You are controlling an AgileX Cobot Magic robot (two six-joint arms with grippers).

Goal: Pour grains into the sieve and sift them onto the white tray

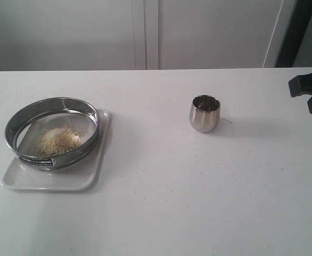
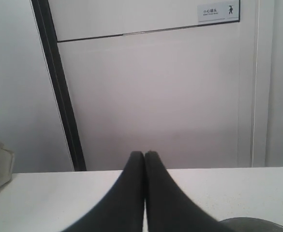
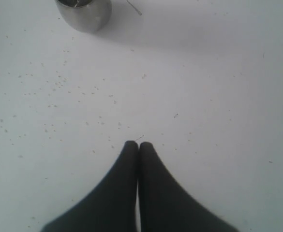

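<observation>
The steel-rimmed sieve [image 1: 53,132] sits on the white tray [image 1: 86,176] at the table's left, holding a heap of yellow and beige grains [image 1: 57,141] on its mesh. A dark curved edge at the corner of the left wrist view may be the sieve's rim [image 2: 255,224]. My left gripper [image 2: 144,153] is shut and empty, pointing level over the table toward a wall; it is out of the exterior view. My right gripper [image 3: 138,144] is shut and empty above bare table, apart from the small steel cup [image 3: 84,13]. Part of the right arm [image 1: 310,89] shows at the right edge.
The small rounded steel cup [image 1: 204,113] stands upright near the table's middle. Tiny stray granules [image 3: 54,87] lie scattered on the tabletop near it. A thin sliver [image 3: 134,7] lies beside the cup. White cabinet doors stand behind the table.
</observation>
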